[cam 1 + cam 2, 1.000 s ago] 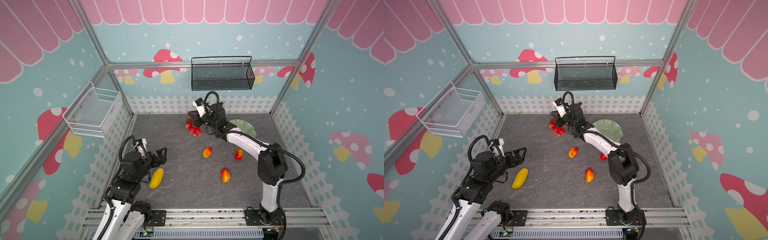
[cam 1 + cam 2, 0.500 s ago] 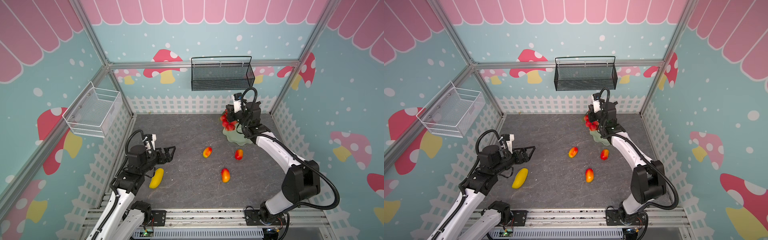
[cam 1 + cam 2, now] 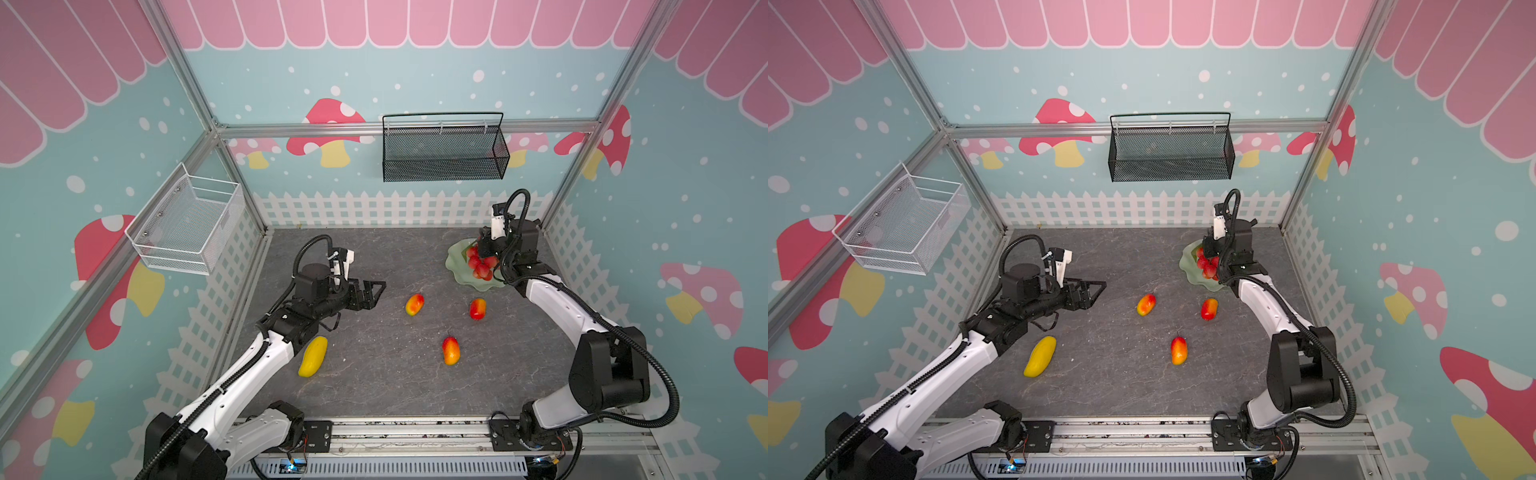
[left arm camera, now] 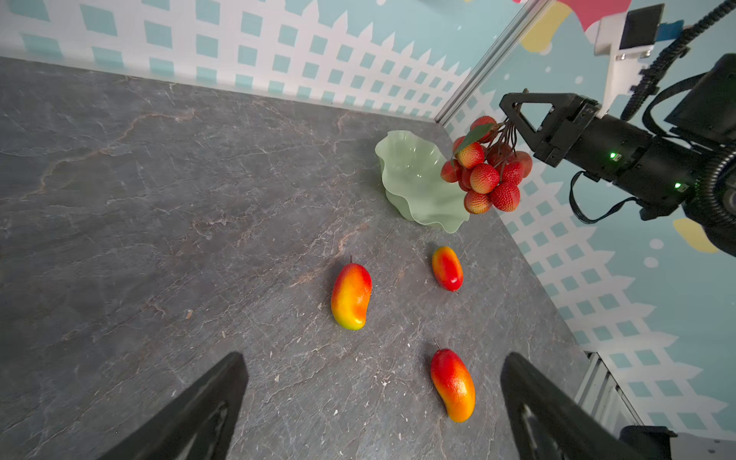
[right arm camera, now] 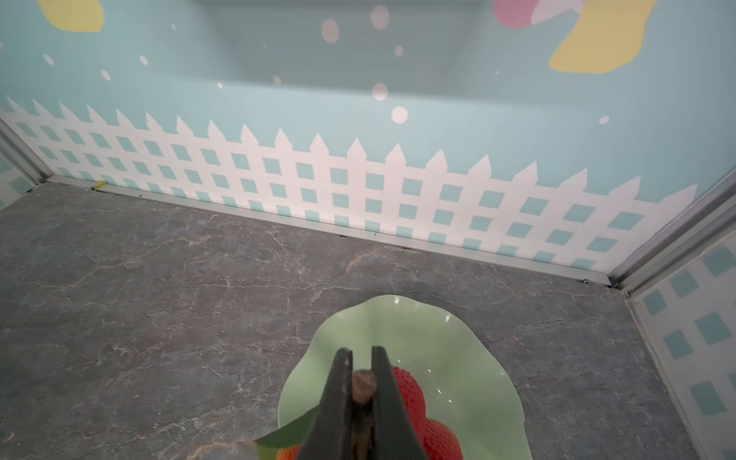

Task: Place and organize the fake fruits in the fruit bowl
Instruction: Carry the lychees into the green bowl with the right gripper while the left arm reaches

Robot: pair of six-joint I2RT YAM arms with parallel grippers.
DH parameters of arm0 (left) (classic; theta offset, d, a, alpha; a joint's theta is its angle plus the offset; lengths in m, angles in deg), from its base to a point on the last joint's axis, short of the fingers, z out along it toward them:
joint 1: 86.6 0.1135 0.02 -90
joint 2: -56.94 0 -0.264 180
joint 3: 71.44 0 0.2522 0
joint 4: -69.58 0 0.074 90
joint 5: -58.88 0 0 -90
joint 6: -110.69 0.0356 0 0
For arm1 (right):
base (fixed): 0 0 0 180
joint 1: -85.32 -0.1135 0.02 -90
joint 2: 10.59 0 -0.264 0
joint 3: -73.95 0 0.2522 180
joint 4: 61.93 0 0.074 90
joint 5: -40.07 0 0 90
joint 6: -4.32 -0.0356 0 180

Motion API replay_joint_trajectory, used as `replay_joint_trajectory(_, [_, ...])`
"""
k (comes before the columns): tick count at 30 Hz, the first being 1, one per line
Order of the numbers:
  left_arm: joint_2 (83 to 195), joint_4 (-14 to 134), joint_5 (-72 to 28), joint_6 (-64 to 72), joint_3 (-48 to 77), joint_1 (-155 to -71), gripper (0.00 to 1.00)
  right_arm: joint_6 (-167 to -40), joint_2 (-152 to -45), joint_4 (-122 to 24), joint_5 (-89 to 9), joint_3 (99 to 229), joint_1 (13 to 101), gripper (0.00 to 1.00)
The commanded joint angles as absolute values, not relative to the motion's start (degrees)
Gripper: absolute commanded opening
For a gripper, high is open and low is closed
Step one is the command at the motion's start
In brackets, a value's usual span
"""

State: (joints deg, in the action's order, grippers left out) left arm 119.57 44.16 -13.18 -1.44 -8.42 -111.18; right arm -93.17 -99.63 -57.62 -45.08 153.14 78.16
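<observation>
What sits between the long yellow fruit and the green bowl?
One red-orange mango, nearer the fruit bowl than the yellow fruit; both top views show it.

My rig's staged test cell: aluminium frame [image 3: 270,131]; mushroom-print wall panels [image 3: 415,75]; grey stone-look desk [image 3: 374,386]; base rail [image 3: 407,434] in front.

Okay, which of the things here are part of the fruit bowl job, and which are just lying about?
Part of the job:
fruit bowl
red berry cluster, held by its stem in the right gripper
three mangoes
yellow fruit

Just there:
black mesh basket
white wire basket
</observation>
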Motion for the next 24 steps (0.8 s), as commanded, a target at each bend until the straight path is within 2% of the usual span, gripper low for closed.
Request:
replay_joint_trajectory(1, [118.8,45.6,-15.0,-0.2,-6.2,-113.9,0.99,-93.4,-102.2,-61.9,-41.9,152.9,79.4,0.00])
replay_joint_trajectory(5, [116.8,45.0,-19.0,-0.3,-7.6,-116.1,0.99,-93.2,-103.5,-62.0,-40.9,152.8,79.9,0.00])
replay_joint_trajectory(20, [114.6,42.2,-22.0,-0.7,-9.6,-116.7,0.99,-92.3,-112.9,-65.0,-41.3,154.7,80.0,0.01])
replay_joint_trajectory(23, [114.5,41.9,-23.3,-1.2,-10.6,-116.9,0.99,-91.2,-115.3,-64.8,-40.6,157.3,80.2,0.07])
replay_joint_trajectory(24, [114.6,41.6,-23.8,-1.3,-10.7,-117.1,0.99,-91.1,-115.7,-64.3,-40.2,158.4,80.1,0.17])
